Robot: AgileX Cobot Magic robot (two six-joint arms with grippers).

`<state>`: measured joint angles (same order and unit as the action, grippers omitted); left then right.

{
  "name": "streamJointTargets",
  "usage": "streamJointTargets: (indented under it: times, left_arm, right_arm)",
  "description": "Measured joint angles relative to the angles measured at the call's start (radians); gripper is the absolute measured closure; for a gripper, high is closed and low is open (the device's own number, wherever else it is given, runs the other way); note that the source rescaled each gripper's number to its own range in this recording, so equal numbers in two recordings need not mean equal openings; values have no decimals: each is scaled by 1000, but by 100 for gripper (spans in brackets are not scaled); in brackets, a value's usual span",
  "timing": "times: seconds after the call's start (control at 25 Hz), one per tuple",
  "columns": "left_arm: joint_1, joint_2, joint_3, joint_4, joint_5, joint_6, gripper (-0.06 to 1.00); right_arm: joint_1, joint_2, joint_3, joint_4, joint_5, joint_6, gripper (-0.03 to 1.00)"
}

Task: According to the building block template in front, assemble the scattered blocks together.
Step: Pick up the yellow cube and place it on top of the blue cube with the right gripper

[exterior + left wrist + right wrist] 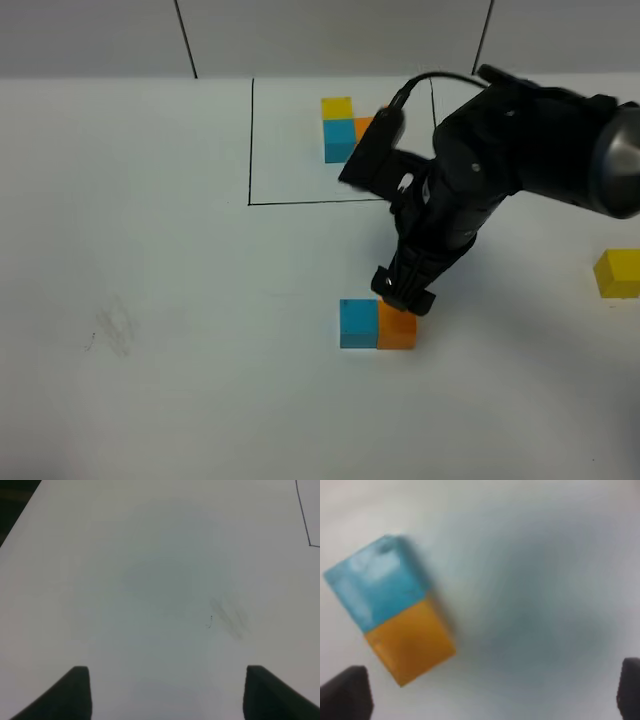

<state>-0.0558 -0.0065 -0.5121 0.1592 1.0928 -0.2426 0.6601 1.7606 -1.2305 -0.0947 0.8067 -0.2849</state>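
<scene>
The building block template stands at the back inside a thin black drawn rectangle (pixel 250 150): a yellow cube (pixel 337 107), a cyan cube (pixel 339 139) and an orange cube (pixel 364 127) partly hidden by my right arm. Of the scattered blocks, the cyan one (pixel 358 323) and the orange one (pixel 397 329) sit touching side by side; they also show in the right wrist view, cyan (pixel 375 587) and orange (pixel 412 642). The yellow one (pixel 617 273) lies alone at the far right. My right gripper (pixel 403 291) (pixel 487 700) hovers just behind the orange block, open and empty. My left gripper (pixel 167 695) is open over bare table.
The white table (pixel 150 300) carries a faint grey smudge (pixel 115 330) at the left, also seen in the left wrist view (pixel 230 615). A corner of the black outline (pixel 310 544) shows there too. The table's far edge meets a wall (pixel 300 40).
</scene>
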Motion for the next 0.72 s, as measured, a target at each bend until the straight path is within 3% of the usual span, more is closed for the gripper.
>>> streamJointTargets:
  times: [0.16, 0.28, 0.44, 0.72]
  left_arm:
    - [0, 0, 0, 0, 0, 0, 49]
    - [0, 0, 0, 0, 0, 1, 49]
    - [0, 0, 0, 0, 0, 2, 49]
    - [0, 0, 0, 0, 0, 1, 49]
  right_arm:
    - [-42, -129, 0, -65, 25, 277, -2]
    - [-120, -186, 0, -111, 86, 417, -2]
    - [-252, -206, 0, -135, 114, 476, -2]
    - [-491, -173, 0, -138, 121, 474, -1]
